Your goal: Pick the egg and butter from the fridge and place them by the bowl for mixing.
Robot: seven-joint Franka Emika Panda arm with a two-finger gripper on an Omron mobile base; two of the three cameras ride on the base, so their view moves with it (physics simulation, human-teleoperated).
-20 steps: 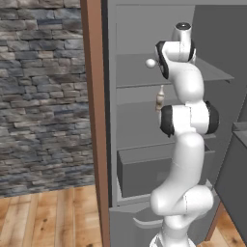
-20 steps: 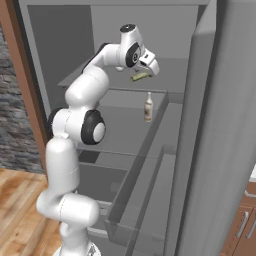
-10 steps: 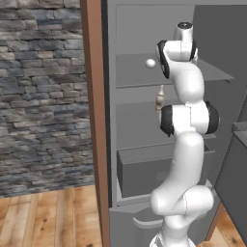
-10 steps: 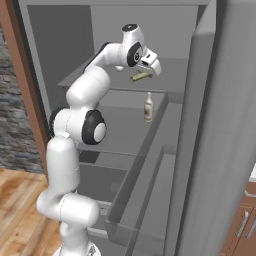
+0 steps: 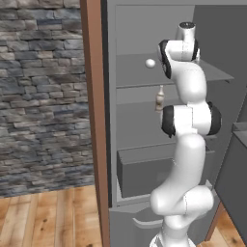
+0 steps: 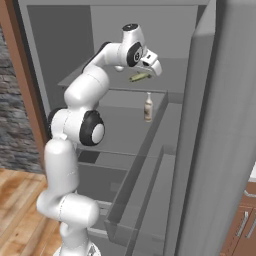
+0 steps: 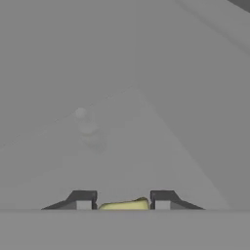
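Observation:
The fridge [image 5: 132, 77] stands open, grey inside, and my arm reaches up to its top shelf. My gripper [image 6: 143, 73] is shut on the butter [image 6: 139, 77], a short yellowish stick lying on that shelf. In the hand view the butter [image 7: 125, 205] sits yellow between the two dark fingertips [image 7: 83, 199]. The egg [image 5: 150, 62], a small white ball, rests on the same shelf left of my arm's upper joint; in the hand view a bottle [image 7: 84, 117] is faint, seen through the shelf. The bowl is out of view.
A small bottle [image 5: 159, 99] [image 6: 148, 106] stands on the shelf below. A boxy grey drawer [image 5: 144, 171] sits low in the fridge. A brown wooden panel [image 5: 94, 120] borders the fridge's left side, with a stone wall [image 5: 43, 96] beyond. The fridge door [image 6: 210, 150] stands close on the right.
The jaws have closed on the butter. The arm has hardly moved, and the egg and bottle stay where they were.

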